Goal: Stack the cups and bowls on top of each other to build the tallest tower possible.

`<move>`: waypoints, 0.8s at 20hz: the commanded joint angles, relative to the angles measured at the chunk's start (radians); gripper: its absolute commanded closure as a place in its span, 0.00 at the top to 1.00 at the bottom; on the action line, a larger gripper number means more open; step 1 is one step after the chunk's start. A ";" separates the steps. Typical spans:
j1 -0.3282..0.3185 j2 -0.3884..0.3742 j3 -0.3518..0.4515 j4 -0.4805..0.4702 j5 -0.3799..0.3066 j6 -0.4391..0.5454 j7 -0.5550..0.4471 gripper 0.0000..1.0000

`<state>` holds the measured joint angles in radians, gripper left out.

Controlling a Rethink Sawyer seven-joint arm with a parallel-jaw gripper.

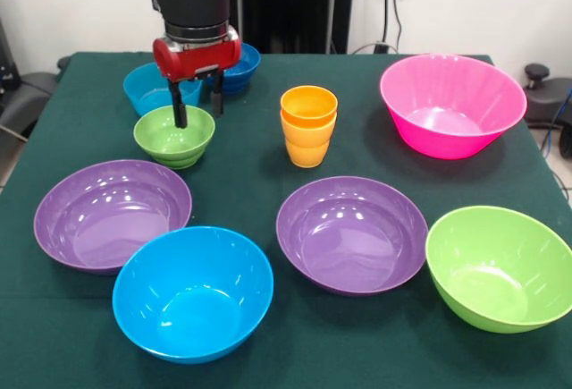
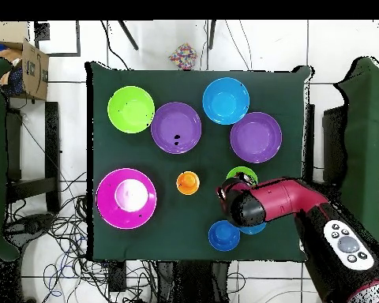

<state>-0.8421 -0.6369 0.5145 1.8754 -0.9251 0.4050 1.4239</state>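
Two ribbed orange and yellow-orange cups [image 1: 308, 127] stand nested at the table's middle and also show in the overhead view [image 2: 188, 183]. My gripper [image 1: 197, 110] is open just above the small green bowl [image 1: 174, 139]. One finger [image 1: 180, 114] hangs inside the bowl and the other outside its right rim. The small light blue bowl [image 1: 146, 88] and the small dark blue bowl [image 1: 241, 67] sit behind it on the cloth. In the overhead view my red wrist [image 2: 244, 201] covers the gripper and most of the small green bowl [image 2: 242, 173].
Large bowls ring the table: pink [image 1: 451, 103], two purple [image 1: 112, 213] [image 1: 351, 232], blue [image 1: 192, 292] and green [image 1: 500, 266]. Other green-covered tables stand at both sides of the table, and a cardboard box [image 2: 31, 67] sits off one corner.
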 commanded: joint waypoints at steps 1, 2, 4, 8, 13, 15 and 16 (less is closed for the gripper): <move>0.062 0.084 -0.066 -0.020 -0.072 -0.086 0.126 1.00; 0.064 0.089 -0.072 -0.022 -0.072 -0.093 0.125 1.00; 0.070 0.097 -0.084 -0.025 -0.069 -0.104 0.122 1.00; 0.084 0.111 -0.104 -0.033 -0.056 -0.119 0.114 1.00; 0.097 0.137 -0.130 -0.047 -0.047 -0.147 0.110 1.00; 0.097 0.143 -0.133 -0.053 -0.043 -0.154 0.100 1.00; 0.098 0.146 -0.135 -0.057 -0.041 -0.157 0.098 1.00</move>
<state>-0.7855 -0.5294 0.4115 1.8746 -0.9243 0.2857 1.4239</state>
